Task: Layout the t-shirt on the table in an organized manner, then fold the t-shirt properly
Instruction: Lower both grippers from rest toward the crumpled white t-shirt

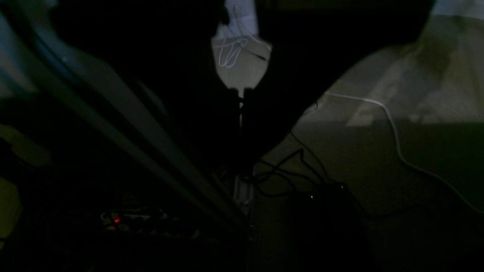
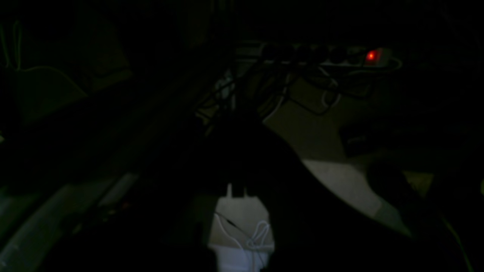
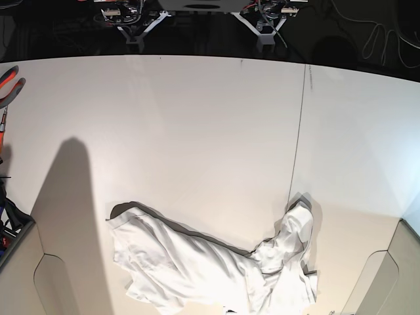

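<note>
The shirt (image 3: 210, 262) lies crumpled near the front edge of the desk (image 3: 197, 118), untouched, so the step in hand is the layout. To do it well, each arm should take a separate corner or hem and draw the cloth flat toward the open middle — not drag the bunch as one.

Neither arm shows over the desk; both wrist views look down into a dark space of cables and a power strip (image 2: 321, 56). Both sets of jaws are closed, holding nothing.

Shirt condition: white, wrinkled, stretched in a long band, its right end folded up into a peak, its left end spread wider.
</note>
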`<state>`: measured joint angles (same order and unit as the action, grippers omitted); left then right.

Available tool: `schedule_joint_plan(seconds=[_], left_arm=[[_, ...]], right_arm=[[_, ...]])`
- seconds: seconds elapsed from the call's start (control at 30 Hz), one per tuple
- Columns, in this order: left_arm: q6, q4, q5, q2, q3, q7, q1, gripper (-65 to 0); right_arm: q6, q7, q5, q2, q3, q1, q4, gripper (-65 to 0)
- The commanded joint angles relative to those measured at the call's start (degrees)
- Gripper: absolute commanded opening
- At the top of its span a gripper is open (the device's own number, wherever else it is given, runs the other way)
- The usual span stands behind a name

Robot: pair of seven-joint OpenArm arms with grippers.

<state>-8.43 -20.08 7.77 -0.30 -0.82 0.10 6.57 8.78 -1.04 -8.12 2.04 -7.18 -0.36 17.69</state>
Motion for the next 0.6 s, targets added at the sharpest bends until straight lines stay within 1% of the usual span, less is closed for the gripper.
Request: schedule_joint_plan(seconds=[0.0, 0.17, 0.4, 0.57], left_arm=[[-0.4, -1.1, 0.2, 0.2, 0.1, -0.8, 0.8, -63.9], [-0.4, -4.7, 0.8, 0.1, 0.1, -1.4, 4.1, -63.9], [-0.4, -8.9, 2.7, -0.9, 0.1, -1.6, 8.3, -63.9], [-0.4, -13.5, 2.8, -2.8, 0.1, -1.7, 12.3, -63.9]], right_arm=[[0.4, 0.5, -0.2, 0.3, -0.1, -0.2, 1.1, -65.0], [0.4, 0.5, -0.2, 1.4, -0.1, -2.6, 5.6, -65.0], [0.4, 0.5, -0.2, 5.1, -0.1, -6.6, 9.3, -65.0], [0.3, 0.5, -0.2, 8.2, -0.1, -11.5, 14.6, -65.0]])
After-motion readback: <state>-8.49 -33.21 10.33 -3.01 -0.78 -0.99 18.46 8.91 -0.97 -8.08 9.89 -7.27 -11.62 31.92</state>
